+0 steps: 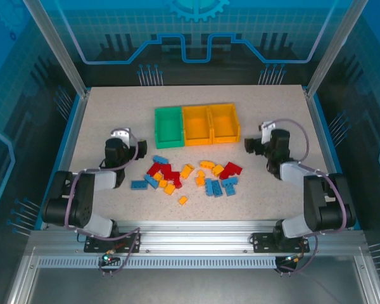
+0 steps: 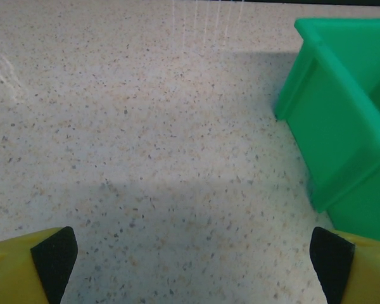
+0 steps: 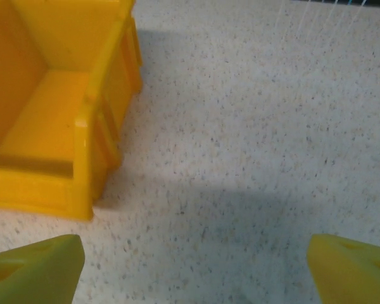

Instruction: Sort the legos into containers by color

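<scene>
The left jaws are spread wide and hold nothing, just left of the green container [image 1: 170, 140]. The right jaws are wide and empty too, right of the right orange-yellow container [image 1: 227, 137]. The legos [image 1: 164, 171] lie scattered on the desk [image 1: 101, 120], nearer than the containers.

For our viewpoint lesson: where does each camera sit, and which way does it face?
Top external: above, behind left arm and right arm, looking down on table, legos.
Left wrist: on left gripper, facing green bin; open fingertips show.
Right wrist: on right gripper, facing orange-yellow bin; open fingertips show.
Shared: top external shows green bin, orange-yellow bin.
</scene>
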Controlling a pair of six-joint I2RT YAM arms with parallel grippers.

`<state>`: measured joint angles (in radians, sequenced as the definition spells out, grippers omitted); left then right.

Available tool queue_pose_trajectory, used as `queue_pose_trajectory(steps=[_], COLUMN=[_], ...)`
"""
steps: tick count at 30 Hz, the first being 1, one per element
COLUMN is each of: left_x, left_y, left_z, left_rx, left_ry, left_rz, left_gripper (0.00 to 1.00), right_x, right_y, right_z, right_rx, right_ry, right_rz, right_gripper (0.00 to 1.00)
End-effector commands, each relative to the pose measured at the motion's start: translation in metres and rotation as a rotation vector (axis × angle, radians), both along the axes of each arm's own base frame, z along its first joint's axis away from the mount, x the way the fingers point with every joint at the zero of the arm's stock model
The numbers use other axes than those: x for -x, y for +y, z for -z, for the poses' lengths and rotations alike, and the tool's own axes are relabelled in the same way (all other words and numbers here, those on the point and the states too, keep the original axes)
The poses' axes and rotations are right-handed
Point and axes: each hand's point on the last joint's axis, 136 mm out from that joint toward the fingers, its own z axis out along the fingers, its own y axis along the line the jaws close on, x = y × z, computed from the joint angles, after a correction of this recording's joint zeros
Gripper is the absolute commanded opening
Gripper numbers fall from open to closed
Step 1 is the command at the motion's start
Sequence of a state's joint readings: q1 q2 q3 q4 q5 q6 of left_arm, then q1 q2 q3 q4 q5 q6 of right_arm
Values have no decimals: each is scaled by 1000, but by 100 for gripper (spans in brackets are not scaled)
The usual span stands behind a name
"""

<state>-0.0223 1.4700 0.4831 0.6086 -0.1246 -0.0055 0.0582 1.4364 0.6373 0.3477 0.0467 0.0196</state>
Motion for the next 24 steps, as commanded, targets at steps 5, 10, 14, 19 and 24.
queue_pose_trajectory(steps=[5,10,14,19,24], left_x=[10,48,76,102,112], left_y=[-4,-39,-60,-94,-121], left_z=[-104,-126,-114,-94,-82], left_rx=[191,252,301,290,264], left_ry=[11,27,95,165,200], left_rz=[-114,-47,-12,103,195], left_gripper=[99,99,99,99,99], right_x=[35,77,108,140,153], right_y=[35,89,110,125,130], right_z=[-54,-44,-24,0,11], right_rx=[-148,-57,42,105,205], right_ry=[246,404,519,677,703], right_rz=[-38,-193,-258,-312,-339], right_gripper=[89,88,86,75,74])
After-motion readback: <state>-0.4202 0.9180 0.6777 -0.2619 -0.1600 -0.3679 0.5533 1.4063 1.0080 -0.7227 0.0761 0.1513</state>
